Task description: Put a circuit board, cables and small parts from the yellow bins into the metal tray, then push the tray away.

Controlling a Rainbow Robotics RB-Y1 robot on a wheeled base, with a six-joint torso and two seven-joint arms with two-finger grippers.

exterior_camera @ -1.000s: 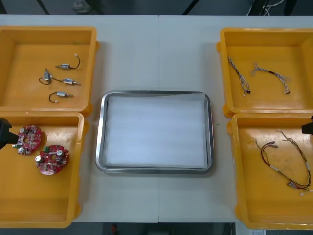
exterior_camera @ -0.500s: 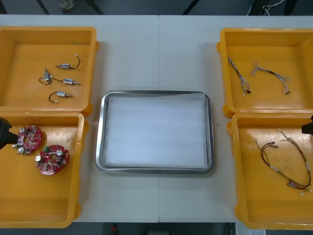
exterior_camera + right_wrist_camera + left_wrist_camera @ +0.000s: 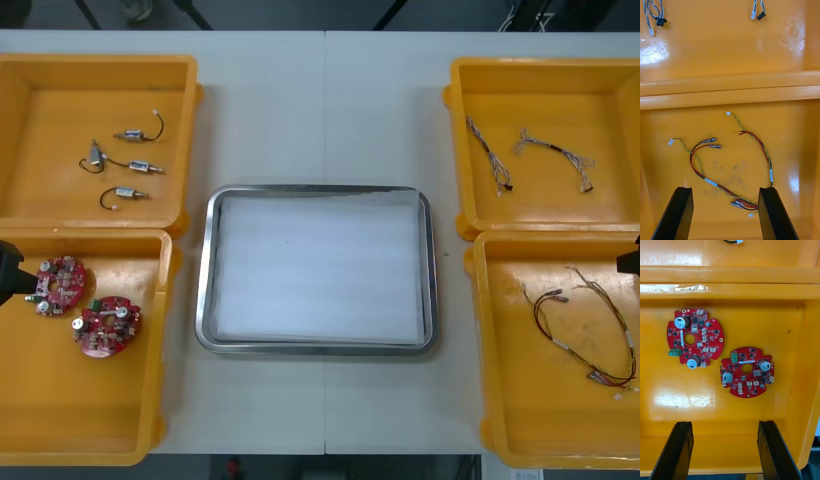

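Fingers of our left tool (image 3: 725, 423) stand wide apart and hold nothing, hovering over a yellow bin (image 3: 662, 397) where two round red circuit boards (image 3: 695, 338) lie flat just ahead of them, side by side but apart. Our right tool (image 3: 725, 189) is likewise spread and empty above a second yellow bin (image 3: 793, 123), the red and yellow cable (image 3: 710, 182) lying partly between its fingers and mostly ahead of them. We see the metal tray (image 3: 206, 270), white inside, on the surface (image 3: 320, 110) between both tools.
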